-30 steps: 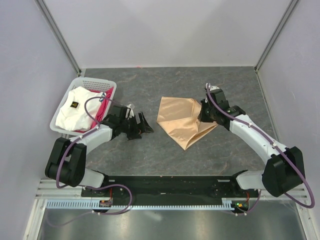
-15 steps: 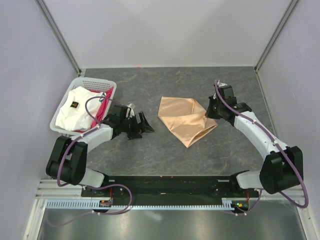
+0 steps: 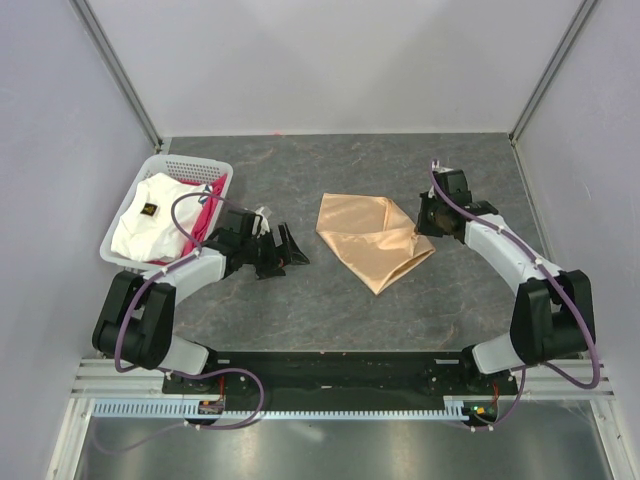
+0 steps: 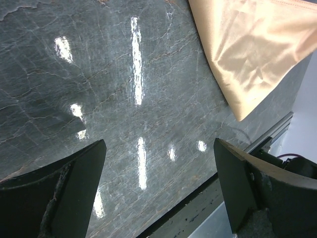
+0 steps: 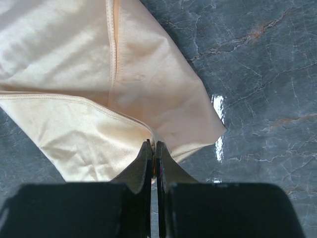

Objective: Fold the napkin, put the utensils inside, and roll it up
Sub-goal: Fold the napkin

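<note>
The peach-tan napkin (image 3: 368, 238) lies folded over itself in a rough triangle at the table's middle, its point toward the near edge. It also shows in the left wrist view (image 4: 247, 44) and the right wrist view (image 5: 99, 74). My right gripper (image 3: 420, 226) is at the napkin's right corner, shut on its hemmed edge (image 5: 153, 144). My left gripper (image 3: 290, 252) is open and empty, low over bare table to the left of the napkin, apart from it. No utensil is in view.
A white basket (image 3: 200, 168) at the left back holds a white cloth with a dark mark (image 3: 148, 215) and a pink-red cloth (image 3: 205, 212). Grey walls enclose the dark marbled table (image 3: 300, 170). The black rail at the near edge (image 4: 208, 198) shows below the left fingers.
My right gripper has pulled the napkin's right corner outward to the right and back. The napkin has spread slightly rightward. The left arm has not moved.
</note>
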